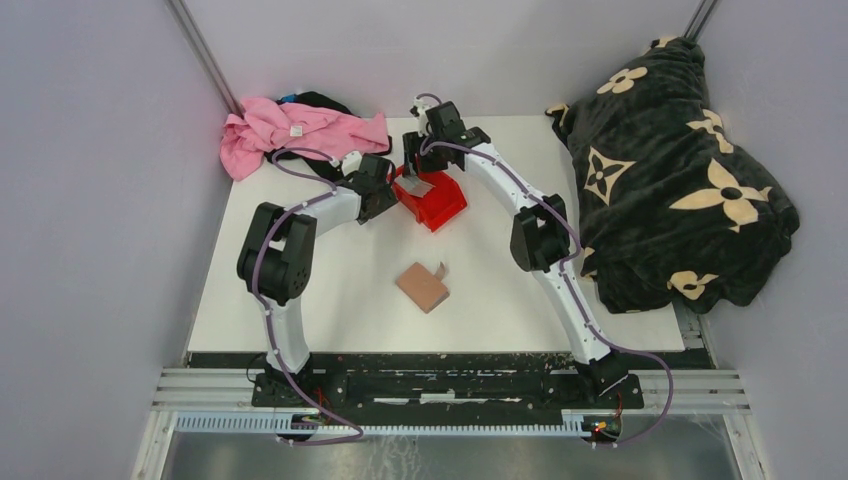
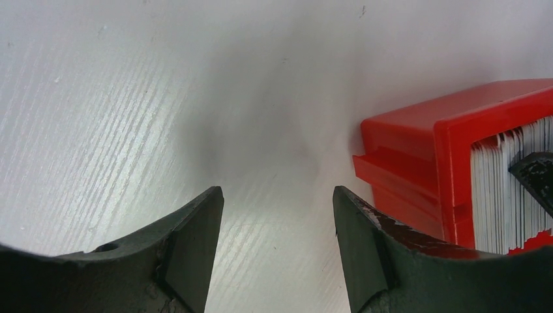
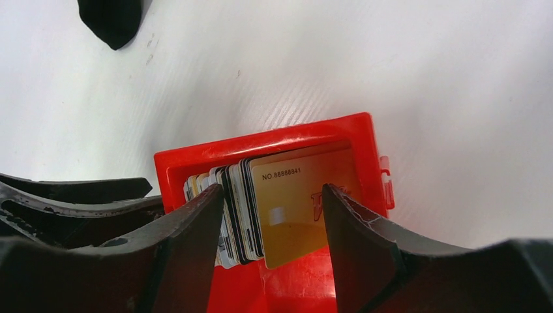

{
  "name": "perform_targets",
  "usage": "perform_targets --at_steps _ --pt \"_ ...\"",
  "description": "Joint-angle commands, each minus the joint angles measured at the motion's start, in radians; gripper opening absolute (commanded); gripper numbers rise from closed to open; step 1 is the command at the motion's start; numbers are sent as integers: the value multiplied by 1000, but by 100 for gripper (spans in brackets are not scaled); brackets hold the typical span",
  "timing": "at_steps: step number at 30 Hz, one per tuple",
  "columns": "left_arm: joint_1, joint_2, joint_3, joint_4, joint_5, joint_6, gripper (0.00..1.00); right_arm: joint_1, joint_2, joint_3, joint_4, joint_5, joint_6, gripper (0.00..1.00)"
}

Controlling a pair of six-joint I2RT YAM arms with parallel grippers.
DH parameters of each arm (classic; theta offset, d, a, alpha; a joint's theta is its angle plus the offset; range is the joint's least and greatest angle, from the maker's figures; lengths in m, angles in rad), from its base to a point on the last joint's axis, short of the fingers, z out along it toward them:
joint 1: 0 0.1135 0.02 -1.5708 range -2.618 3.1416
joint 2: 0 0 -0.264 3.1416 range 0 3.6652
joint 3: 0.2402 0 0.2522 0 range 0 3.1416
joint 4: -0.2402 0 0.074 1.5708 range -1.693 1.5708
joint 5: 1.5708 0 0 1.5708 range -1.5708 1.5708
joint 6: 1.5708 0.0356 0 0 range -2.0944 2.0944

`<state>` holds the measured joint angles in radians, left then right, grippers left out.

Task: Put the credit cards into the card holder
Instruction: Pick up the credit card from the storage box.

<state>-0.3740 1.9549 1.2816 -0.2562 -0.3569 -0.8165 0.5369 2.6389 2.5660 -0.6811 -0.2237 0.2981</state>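
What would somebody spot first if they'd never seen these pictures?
Probably the bright red bin at the far middle of the table, packed with credit cards, a gold one in front, with the right gripper open around them. Then the big black blanket with cream flowers heaped on the right, and the pink cloth at far left.

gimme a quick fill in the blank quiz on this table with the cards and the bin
1. The credit cards stand on edge inside a ___ bin.
2. Seen from the right wrist, the frontmost card is ___ coloured.
3. The left pincer is open with ___ between its fingers.
4. The crumpled cloth at the table's far left is ___.

Missing words: red; gold; nothing; pink
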Motion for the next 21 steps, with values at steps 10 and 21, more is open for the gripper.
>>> perform_targets --at_steps 10,21 --pt "14 27 87 27 40 49 70 -28 -42 -95 48 -66 -2 56" --pt "10 22 61 54 95 42 68 -33 -138 -221 57 -74 -3 51"
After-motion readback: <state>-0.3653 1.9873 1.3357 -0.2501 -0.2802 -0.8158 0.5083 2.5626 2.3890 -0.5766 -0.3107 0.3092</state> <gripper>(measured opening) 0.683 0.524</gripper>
